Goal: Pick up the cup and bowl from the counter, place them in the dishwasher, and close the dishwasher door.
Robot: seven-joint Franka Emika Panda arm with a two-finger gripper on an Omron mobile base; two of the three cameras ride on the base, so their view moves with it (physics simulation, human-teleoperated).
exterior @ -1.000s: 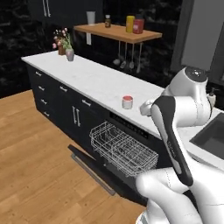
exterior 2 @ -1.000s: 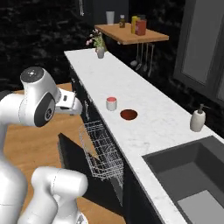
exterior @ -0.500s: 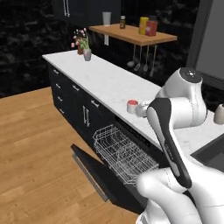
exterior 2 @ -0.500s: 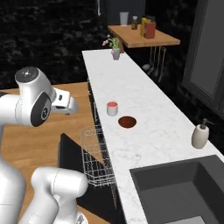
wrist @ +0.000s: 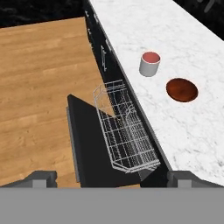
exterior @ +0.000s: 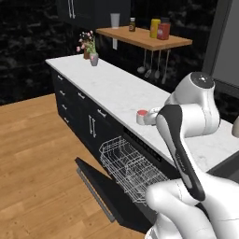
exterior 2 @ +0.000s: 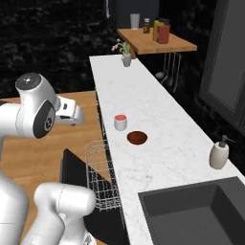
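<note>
Arm folded high over the open dishwasher (wrist: 131, 144), gripper (wrist: 111, 177) spread wide and empty.

From the right base view the arm bends at its elbow above the floor, with the hand reaching toward the counter (exterior 2: 143, 95) edge at about 3 o'clock. In the hand view the fingertips (wrist: 41, 177) stand far apart at the bottom corners, touching nothing. Cup (wrist: 149, 64) sits on the counter at 1 o'clock from the gripper, bowl (wrist: 181, 89) just beside it toward 2 o'clock, the two apart. Door (wrist: 87, 140) hangs partly open, with the wire rack (wrist: 124, 131) pulled out above it, bare.
</note>
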